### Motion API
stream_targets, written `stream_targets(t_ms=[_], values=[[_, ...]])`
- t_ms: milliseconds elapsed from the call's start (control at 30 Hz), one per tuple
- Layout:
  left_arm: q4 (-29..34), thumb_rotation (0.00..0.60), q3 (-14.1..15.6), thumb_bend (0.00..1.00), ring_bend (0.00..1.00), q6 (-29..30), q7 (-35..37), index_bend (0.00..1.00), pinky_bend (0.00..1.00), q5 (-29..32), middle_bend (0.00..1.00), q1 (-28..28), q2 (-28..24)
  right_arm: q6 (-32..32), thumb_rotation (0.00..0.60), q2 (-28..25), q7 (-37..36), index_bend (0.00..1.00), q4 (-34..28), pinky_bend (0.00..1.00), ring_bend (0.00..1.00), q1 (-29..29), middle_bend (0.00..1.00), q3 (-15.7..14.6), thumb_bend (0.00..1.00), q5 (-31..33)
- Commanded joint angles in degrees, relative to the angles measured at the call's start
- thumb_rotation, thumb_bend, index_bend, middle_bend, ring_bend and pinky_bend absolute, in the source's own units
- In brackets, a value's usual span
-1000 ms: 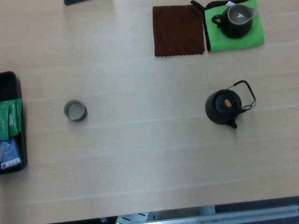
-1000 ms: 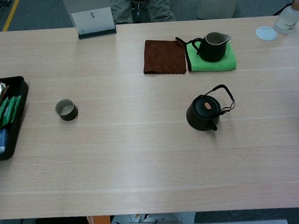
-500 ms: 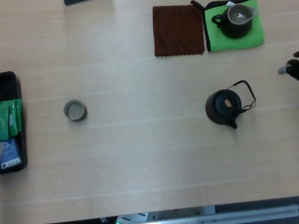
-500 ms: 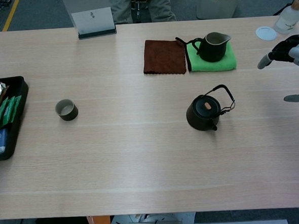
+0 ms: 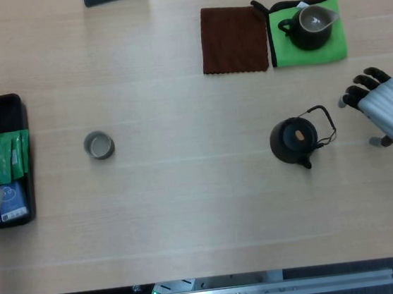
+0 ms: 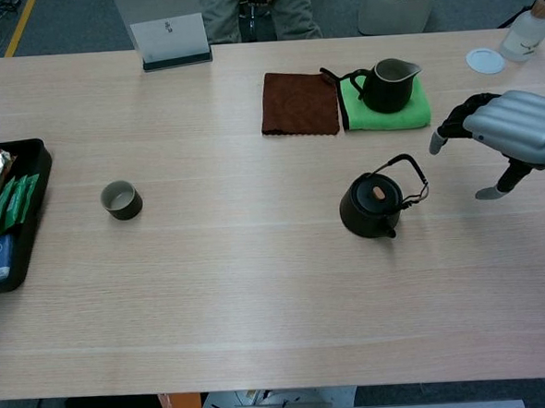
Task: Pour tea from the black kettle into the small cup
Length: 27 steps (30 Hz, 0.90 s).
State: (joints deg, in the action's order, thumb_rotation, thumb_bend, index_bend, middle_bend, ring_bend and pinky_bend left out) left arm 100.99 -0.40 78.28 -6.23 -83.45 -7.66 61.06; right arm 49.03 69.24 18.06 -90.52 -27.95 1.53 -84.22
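You had nothing legible to read: the white card point(image 6: 169, 33) in its stand showed only a small dark blur, and the tray's packets point(image 5: 9, 157) were unreadable.

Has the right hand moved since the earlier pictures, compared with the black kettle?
Yes. The right hand has come in from the table's right edge toward the black kettle. It is open and not yet touching the kettle's handle.
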Motion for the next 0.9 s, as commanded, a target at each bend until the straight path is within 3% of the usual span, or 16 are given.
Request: stream_targets(t_ms=[33, 467, 900], values=[[-0.05, 0.6, 0.02, 0.27, 0.08, 0.06, 0.11, 0.19, 0.06, -0.03, 0.1, 0.02, 0.0, -0.6, 0.6, 0.97, 0.59, 0.31, 0.8, 0.12, 0.18, -0.53, 0.31, -0.35, 0.0, 0.63], [-0.29, 0.6, 0.1, 0.27, 0.08, 0.8, 0.87, 0.19, 0.06, -0.59, 0.1, 0.26, -0.16, -1.05, 0.6, 3.77, 2.04, 0.31, 2.57, 0.08, 0.18, -1.9, 0.3, -2.18, 0.0, 0.79], [-0.17, 0.6, 0.33, 0.27, 0.08, 1.55, 1.37, 0.19, 0.06, -1.34, 0.1, 0.6, -0.48, 0.75, 0.6, 2.49, 3.68, 0.31, -0.04, 0.08, 0.18, -1.35, 0.3, -5.1, 0.0, -1.22]])
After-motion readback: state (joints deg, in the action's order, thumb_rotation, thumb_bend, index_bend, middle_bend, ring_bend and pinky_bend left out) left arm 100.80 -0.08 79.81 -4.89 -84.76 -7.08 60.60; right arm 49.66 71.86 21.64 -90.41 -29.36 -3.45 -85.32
